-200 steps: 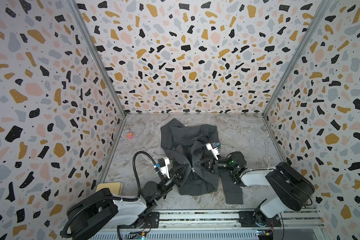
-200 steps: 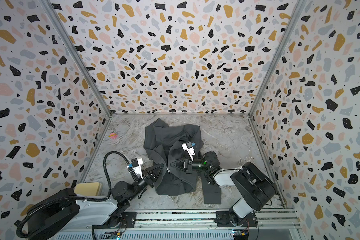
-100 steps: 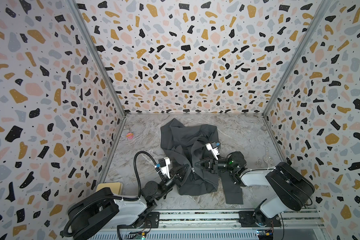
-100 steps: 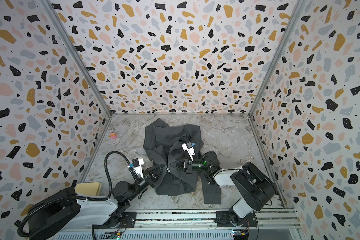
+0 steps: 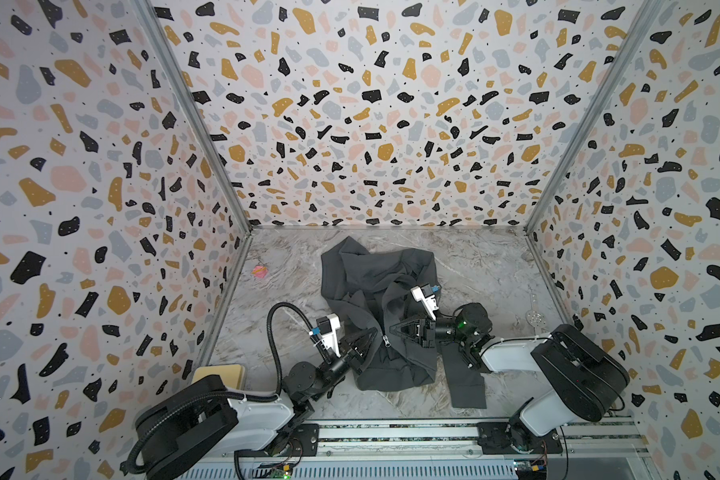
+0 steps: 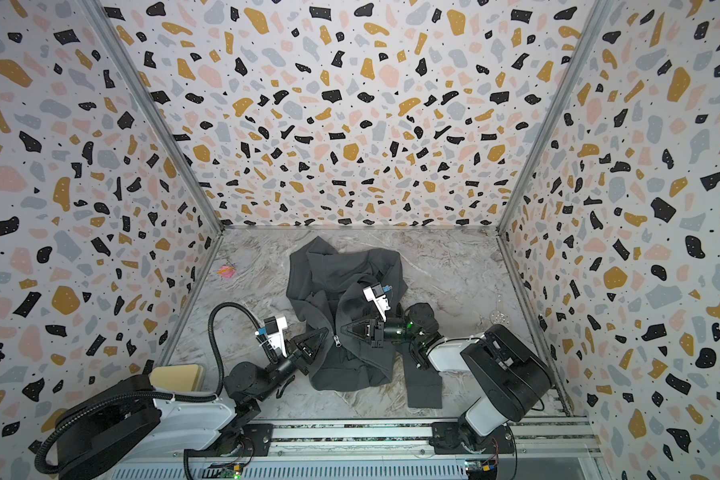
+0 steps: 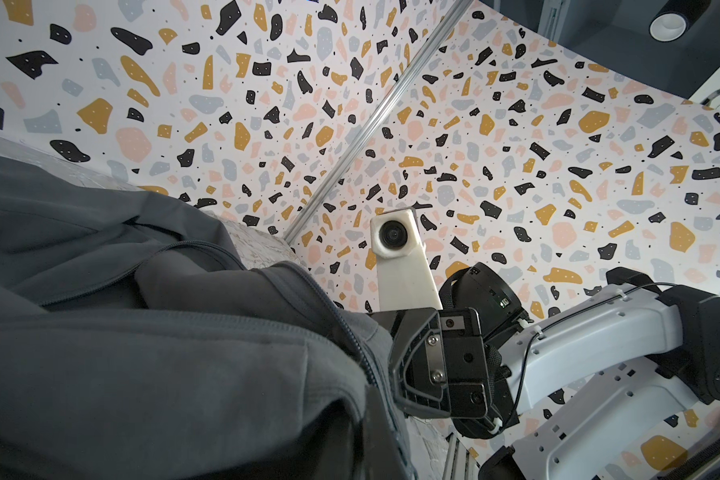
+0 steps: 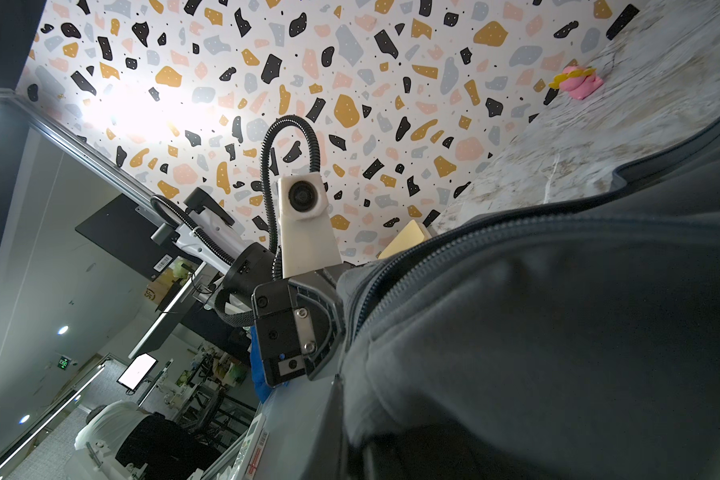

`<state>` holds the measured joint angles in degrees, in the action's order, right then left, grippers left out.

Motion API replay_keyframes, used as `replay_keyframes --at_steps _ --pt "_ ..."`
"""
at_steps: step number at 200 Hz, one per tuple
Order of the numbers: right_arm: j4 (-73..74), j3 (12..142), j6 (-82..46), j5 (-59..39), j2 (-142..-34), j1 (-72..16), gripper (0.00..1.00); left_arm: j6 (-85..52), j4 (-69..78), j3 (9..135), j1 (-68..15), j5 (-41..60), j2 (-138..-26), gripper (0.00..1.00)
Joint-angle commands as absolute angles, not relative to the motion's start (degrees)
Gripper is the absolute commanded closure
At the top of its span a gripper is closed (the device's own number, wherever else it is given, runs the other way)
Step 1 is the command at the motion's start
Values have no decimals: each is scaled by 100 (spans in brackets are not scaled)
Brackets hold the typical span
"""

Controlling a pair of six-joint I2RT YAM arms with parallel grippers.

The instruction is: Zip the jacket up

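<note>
- The jacket lay crumpled mid-table, collar end toward the back wall, hem toward the arms, one sleeve trailing off near the right arm's base.
- The left gripper was pinched shut on the front panel edge, just beside the zipper pull. The right wrist view showed it clamped at the zipper teeth.
- The right gripper was also closed tight on fabric on the other side of the pull. The left wrist view showed its jaws buried in the cloth edge.
- Both tips sat almost nose to nose, with the pull between and slightly below them.
- Handling guess: soft, limp and light, with no stiffness. It would bunch and fold rather than slide, and pulling one spot would likely drag the whole heap.
- The knit looked grippy, so the fabric pinch seemed unlikely to slip. Nothing looked fragile.
- Best hold, judged: one claw on the small metal pull, the other anchoring the hem below it to keep the track taut.
- The pull was tiny and flat, so probably easy to miss or lose.
- The zip appeared closed only near the hem and open above.
</note>
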<state>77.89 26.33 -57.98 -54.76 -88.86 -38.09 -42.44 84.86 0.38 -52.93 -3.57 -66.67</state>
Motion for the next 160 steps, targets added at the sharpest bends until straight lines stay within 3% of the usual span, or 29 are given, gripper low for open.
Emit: replay_keyframes --at_steps 1,160 --pt "7954 2786 -5652 -5537 -8658 -3858 100 -4112 8820 45 -5273 -396 -6671 100" --pt "7866 2848 -5634 -5442 -8759 -3833 100 -4066 8719 58 -5269 -335 -6688 100"
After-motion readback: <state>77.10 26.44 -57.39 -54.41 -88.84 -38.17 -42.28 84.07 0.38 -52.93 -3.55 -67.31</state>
